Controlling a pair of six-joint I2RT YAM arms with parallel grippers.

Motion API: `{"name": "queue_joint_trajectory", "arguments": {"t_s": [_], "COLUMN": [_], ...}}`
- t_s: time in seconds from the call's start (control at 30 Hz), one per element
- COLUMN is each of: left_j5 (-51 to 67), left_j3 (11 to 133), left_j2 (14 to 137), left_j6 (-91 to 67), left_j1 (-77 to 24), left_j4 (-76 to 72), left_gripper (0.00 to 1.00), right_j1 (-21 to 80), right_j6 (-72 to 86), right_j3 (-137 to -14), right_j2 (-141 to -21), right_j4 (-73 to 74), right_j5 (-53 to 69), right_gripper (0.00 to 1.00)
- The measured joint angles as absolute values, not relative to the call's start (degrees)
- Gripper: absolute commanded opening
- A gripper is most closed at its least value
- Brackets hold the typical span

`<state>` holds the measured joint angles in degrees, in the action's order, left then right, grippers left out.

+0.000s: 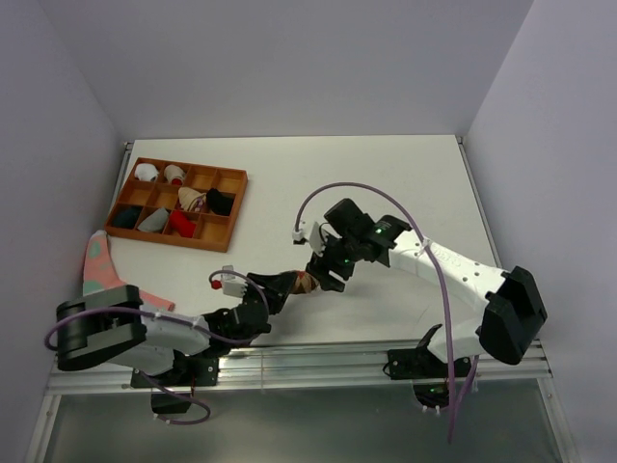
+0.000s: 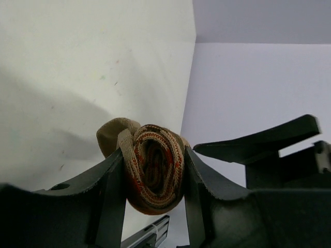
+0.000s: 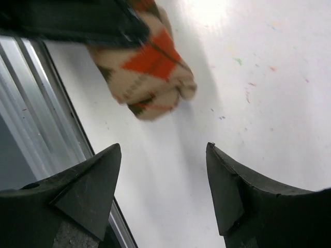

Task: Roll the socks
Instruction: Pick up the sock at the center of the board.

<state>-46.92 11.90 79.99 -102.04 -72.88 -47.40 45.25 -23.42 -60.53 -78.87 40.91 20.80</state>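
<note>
Left end effector (image 2: 153, 155): clenched on the argyle sock (image 3: 150, 72). In the left wrist view both fingers press the sides of the bundle.
Right end effector (image 3: 163, 147): released. Its fingers stand wide apart with only bare worktop (image 1: 386, 183) between them, and the bundle sits just beyond their tips in the upper left of the right wrist view.
Argyle sock: wound into a tight coil, with the spiral end facing the left wrist camera and a loose tan flap at its upper left. In the top view it sits low and centre, between the two end effectors.
Lift: the bundle hangs clear of the worktop.
Red sock: bundled in a compartment of the tray in the top view. Red threads show inside the coil, but they look to be the argyle's own pattern.
Tray (image 1: 132, 193): upper left of the top view, well apart from the bundle. Several compartments hold small bundles.
Pink sock (image 1: 96, 258): flat at the left edge of the top view, beside the left arm.
Done, as we judge it: the rolling of this sock looks complete, since the coil is compact and keeps its shape in a one-sided grip.
Left, as we judge it: the roll needs securing or setting down.
Risk: the loose flap could let the coil unwind once the grip eases.
</note>
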Motion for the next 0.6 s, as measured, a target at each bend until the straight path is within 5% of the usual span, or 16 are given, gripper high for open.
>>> {"name": "queue_joint_trajectory", "arguments": {"t_s": [0.23,0.4,0.6], "left_j5": [-40.9,-31.9,-17.7], "left_j3": [11.4,18.0,28.2], "left_j2": [61.6,48.9,49.3], "left_j6": [-90.9,-78.7,-68.9], "left_j1": [-62.0,-44.0,-20.4], "left_j4": [-38.6,-25.1,-17.4], "left_gripper": [0.00,0.00,0.00], "right_j1": [38.8,34.8,32.6], "right_j6": [-24.1,-25.4,-27.0], "right_j3": [-61.3,-61.7,-61.7], "right_j2": [-75.1,-72.6,-70.3], "right_j4": [44.1,45.8,46.9], "right_j5": [19.9,18.4,15.9], "right_gripper": [0.75,0.74,0.75]}}
